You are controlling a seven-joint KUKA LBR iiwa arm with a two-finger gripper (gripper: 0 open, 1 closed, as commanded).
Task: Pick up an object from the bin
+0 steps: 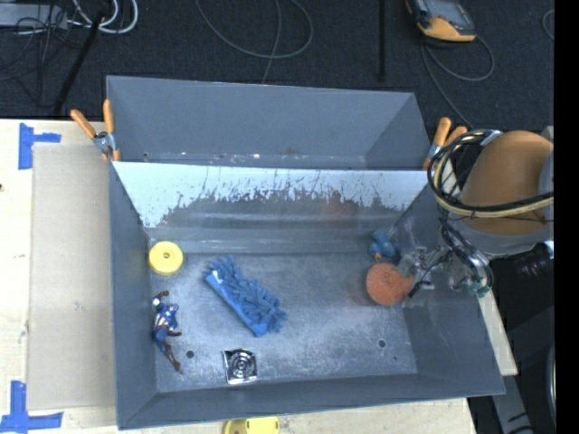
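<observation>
Camera view: scuffed grey bin, cables on floor.

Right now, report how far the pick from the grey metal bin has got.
Done: the gripper is low at the right side of the grey metal bin, beside a round orange ball and a small blue piece. In hand: no grasp shows. Left: grip and lift. The ball, yellow round disc, blue bristly brush, small toy figure and silver square piece all lie on the bin bottom.
</observation>
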